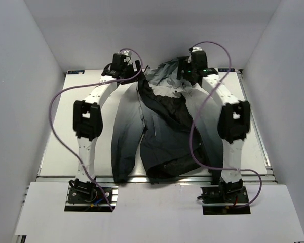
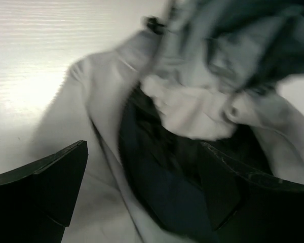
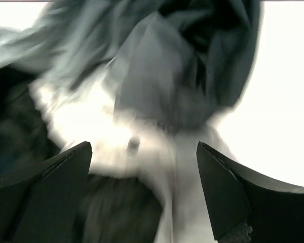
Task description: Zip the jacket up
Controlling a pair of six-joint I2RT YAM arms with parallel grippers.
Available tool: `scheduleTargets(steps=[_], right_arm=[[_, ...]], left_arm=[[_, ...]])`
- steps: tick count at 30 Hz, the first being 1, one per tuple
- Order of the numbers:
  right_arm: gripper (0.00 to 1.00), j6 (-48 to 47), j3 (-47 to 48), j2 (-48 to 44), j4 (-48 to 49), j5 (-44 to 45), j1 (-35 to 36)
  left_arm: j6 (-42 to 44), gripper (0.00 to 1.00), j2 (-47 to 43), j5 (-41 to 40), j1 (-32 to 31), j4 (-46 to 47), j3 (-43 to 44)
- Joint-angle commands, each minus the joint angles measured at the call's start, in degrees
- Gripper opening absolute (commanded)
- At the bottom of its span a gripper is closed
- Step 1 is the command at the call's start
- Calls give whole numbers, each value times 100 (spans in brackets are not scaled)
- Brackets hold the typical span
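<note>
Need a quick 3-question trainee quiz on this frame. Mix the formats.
1. True or false: the jacket is zipped shut.
2. Where are the left gripper and right gripper? A) over the jacket's near hem B) over its far end C) parked beside the arm bases
3. Fill in: both grippers' jaws stand ____.

Key: 1 false, it lies spread open. 2 B. 3 open, with nothing held.

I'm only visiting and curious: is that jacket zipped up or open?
Open. The jacket lies with its front edges spread apart, black lining showing between them.
</note>
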Motion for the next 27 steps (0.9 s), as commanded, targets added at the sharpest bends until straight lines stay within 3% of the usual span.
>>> scheduleTargets(steps=[1,6,7,12,15,21,27], right_arm=[[89,66,-709,-1931,135,-240,100],[89,513,-2747,-3515,-340,59,100],[89,558,-3525,-4119,-358,42,100],[89,1128,-5473,-6018,-586,50,161],[89,1279,-6414,-6522,-701,-169,162],[89,1341,-6768,-5728,-272,-231,170],[89,1131,-5744,-3954,730,-415,170]], left_arm=[[53,98,-1641,605,-322,357,-688],[97,98,-2916,-166,-1253,322,-2842],[44,98,-3074,-221,-1594,348,-3149],[-544,98,-3848,445,-1949,1147,-5257],[-624,98,-3762,333,-1967,1105,-5613],[-493,98,-2479,-151,-1923,553,-4938],[-404,98,-1408,5,-879,453,-4015]])
